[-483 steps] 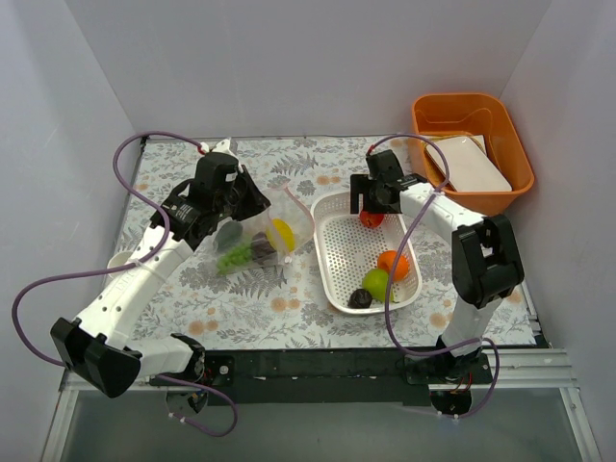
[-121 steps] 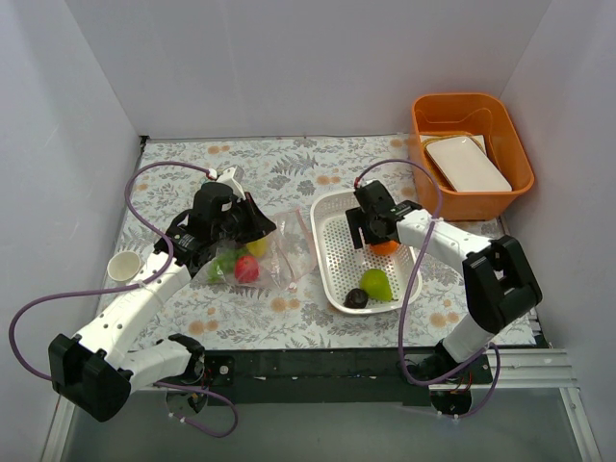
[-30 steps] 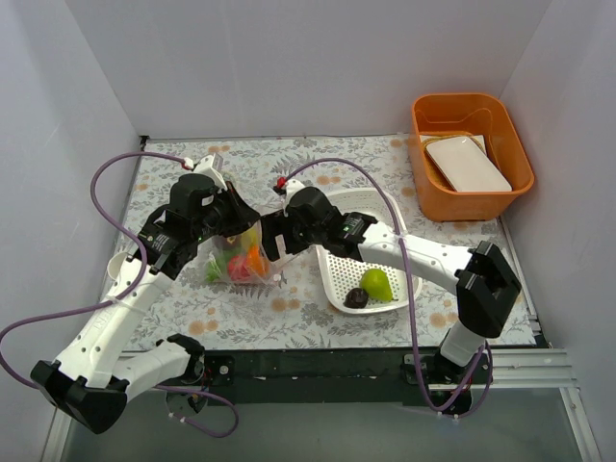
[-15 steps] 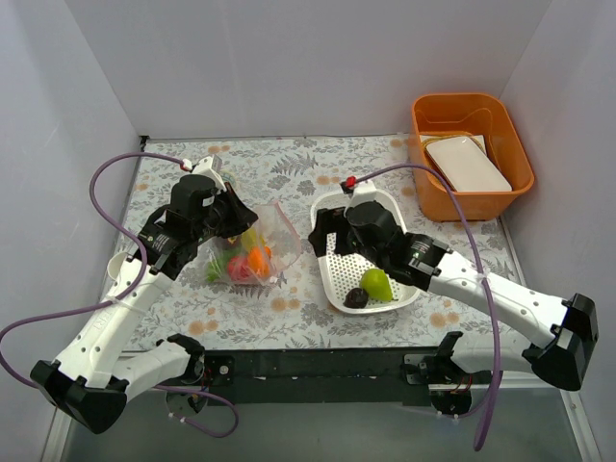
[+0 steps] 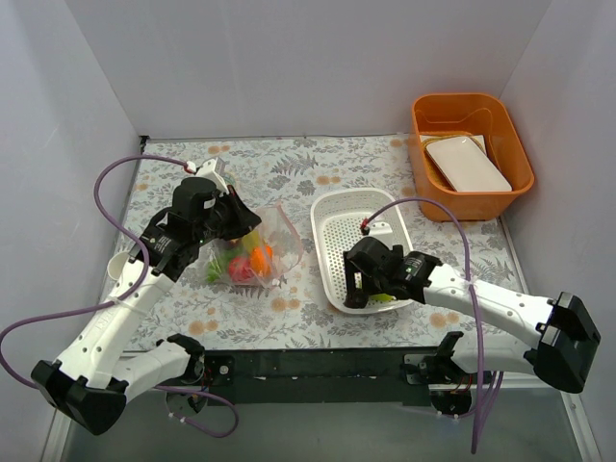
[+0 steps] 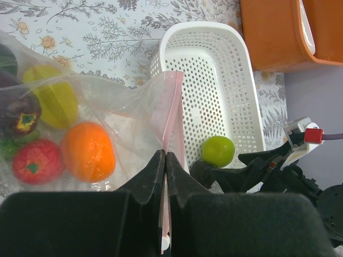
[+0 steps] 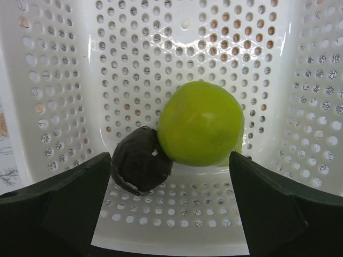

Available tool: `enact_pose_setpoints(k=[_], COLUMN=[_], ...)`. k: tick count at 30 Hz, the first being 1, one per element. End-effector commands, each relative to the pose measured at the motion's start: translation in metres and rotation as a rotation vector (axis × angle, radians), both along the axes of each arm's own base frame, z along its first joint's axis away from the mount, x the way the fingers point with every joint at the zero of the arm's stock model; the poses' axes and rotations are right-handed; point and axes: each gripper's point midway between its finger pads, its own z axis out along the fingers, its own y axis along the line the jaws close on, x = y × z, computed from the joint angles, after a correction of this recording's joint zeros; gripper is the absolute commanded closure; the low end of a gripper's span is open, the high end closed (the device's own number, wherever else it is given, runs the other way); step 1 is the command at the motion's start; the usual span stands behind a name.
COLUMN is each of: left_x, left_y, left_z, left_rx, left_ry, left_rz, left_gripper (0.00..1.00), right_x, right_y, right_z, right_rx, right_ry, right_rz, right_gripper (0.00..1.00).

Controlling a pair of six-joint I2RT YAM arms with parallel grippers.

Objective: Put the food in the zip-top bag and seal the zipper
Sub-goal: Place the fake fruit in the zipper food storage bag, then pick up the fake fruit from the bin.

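Note:
The clear zip-top bag lies left of the white basket. My left gripper is shut on the bag's pink zipper strip and holds the mouth up. Through the plastic I see an orange, a red tomato, a yellow piece and a dark plum. My right gripper is open low over the near end of the basket. A green pear and a dark avocado lie side by side between its fingers, apart from them.
An orange tub holding a white tray stands at the back right. A paper cup sits by the left arm. The basket wall surrounds the right gripper. The basket also shows in the left wrist view.
My right arm has drawn back from the bag's mouth to the near end of the basket and come down over the pear and avocado. The orange now lies in the bag. The left gripper holds still.

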Motion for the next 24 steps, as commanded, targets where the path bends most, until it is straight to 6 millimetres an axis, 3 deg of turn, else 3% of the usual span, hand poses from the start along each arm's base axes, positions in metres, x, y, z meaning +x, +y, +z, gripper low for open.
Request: enact_pose_setpoints(k=[1,9,13,19,24], left_x=[-0.003,-0.003,-0.004,-0.005,-0.004], left_y=[-0.003,-0.004,-0.005,-0.004,-0.004], left_z=[0.005,0.002,0.002,0.000,0.000], left_rx=[-0.011,-0.012,-0.010,-0.006,-0.004], left_ry=[-0.034,-0.028,-0.030,-0.023,-0.024], left_rz=[-0.025,-0.036,-0.042,-0.043,-0.039], left_gripper=[1.00,1.00,1.00,1.00,1.00], right_x=[-0.004,0.006,0.012,0.029,0.044], right_y=[-0.017,-0.036,-0.034,-0.029,-0.023], right_z=[-0.009,-0.033,-0.042,-0.039,-0.035], right_rx=[-0.048,-0.118,-0.093,-0.030,0.037], right_ry=[0.023,0.077,0.105,0.088,0.075], right_rz=[-0.082,-0.146,-0.125,-0.115,-0.131], right_gripper=[0.02,0.04,0.15,0.35,0.37])
